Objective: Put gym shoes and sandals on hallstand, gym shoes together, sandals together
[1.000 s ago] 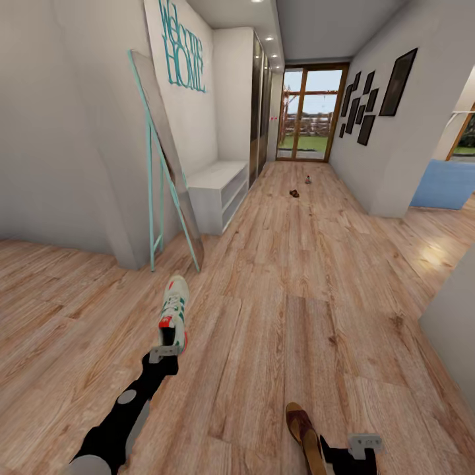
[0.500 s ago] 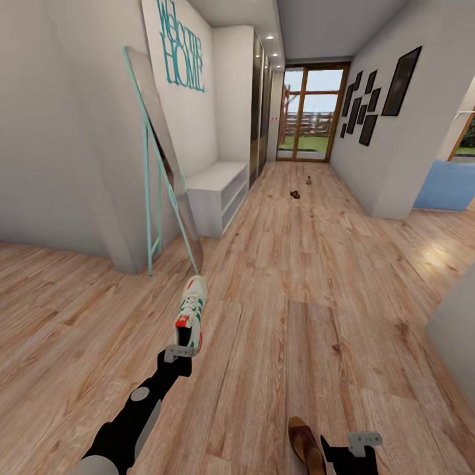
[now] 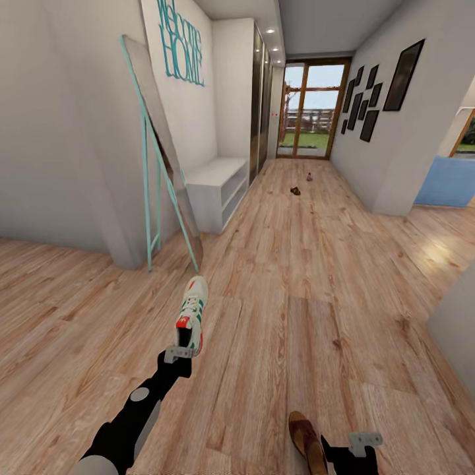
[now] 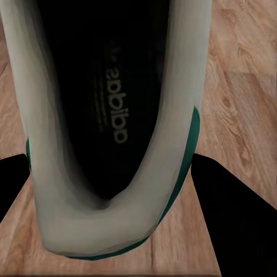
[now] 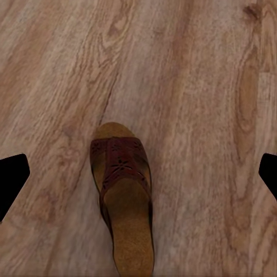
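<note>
Status: transport phase, no item yet on the rack.

1. White lace-up gym shoe with green side stripes and red-orange heel patch (image 3: 191,313). Your left end effector (image 3: 178,354) pinches it at the heel. In the head view it lies toe-forward at about 11 o'clock from the robot. The left wrist view shows the heel rim of this shoe (image 4: 115,190) between the two dark fingers, with plank flooring behind it. Judge it carried, not resting, though the frames do not confirm a gap beneath it.

2. Flat brown leather-look sandal with tan insole (image 3: 305,432). It sits at about 5 o'clock in the head view, just beside your right end effector (image 3: 364,441). The right wrist view shows the sandal (image 5: 124,202) between the fingers, which stand wide apart at the frame edges. You cannot tell from these frames whether they bear on it.

3. Two small dark items (image 3: 295,190) lie far down the light brown wood-plank corridor floor (image 3: 316,277) at about 12 o'clock, too small to identify. They may be the remaining footwear.

4. Low white-grey open hallstand (image 3: 218,188) stands at about 11 o'clock against the left wall, beyond the teal-framed leaning mirror (image 3: 161,165). Its flat top shows nothing on it.

Remaining: deliver all four items and pair them.
</note>
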{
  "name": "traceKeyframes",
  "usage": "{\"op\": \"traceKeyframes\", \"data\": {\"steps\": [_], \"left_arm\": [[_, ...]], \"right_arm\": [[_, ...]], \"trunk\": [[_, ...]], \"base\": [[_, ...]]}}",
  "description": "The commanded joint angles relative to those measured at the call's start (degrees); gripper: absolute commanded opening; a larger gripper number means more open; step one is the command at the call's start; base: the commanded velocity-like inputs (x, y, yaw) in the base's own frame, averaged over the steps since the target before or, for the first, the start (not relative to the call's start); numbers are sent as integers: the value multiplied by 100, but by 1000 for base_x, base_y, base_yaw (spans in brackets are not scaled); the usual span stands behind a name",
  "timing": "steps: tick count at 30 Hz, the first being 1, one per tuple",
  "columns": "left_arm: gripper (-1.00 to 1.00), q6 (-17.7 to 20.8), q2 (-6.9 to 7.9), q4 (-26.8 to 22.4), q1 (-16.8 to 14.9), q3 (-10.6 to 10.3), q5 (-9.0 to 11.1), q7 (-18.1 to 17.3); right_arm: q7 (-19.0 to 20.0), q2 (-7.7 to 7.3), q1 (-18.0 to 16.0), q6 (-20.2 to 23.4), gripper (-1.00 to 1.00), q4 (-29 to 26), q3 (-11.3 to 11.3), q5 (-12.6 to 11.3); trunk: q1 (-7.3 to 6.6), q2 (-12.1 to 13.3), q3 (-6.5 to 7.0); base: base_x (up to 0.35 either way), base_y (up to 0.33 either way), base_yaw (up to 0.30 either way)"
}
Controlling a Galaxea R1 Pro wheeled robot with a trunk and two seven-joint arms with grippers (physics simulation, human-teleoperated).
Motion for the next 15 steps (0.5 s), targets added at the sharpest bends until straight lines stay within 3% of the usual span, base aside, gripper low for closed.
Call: {"op": "traceKeyframes", "data": {"steps": [1, 8, 10, 11, 15], "left_arm": [[-100, -23, -3, 2, -3, 8, -36, -9], [-100, 249, -22, 0, -16, -53, -71, -27], [-100, 497, -10, -26, -24, -259, -122, -29], [-100, 627, 4, -47, -28, -471, -142, -28], [-100, 658, 7, -54, -24, -561, -149, -33]], "right_arm": [[42, 5, -5, -22, 100, 3, -48, 59], [40, 5, -3, -22, 100, 3, -49, 59], [40, 5, -4, -22, 100, 3, -49, 59], [40, 5, -5, -22, 100, 3, -49, 56], [40, 5, -4, -22, 100, 3, -49, 58]], "trunk": [[21, -44, -32], [175, -324, -219], [219, -405, -273], [241, -445, -300], [329, -605, -407]], "base": [[0, 0, 0], [0, 0, 0], [0, 0, 0], [0, 0, 0], [0, 0, 0]]}}
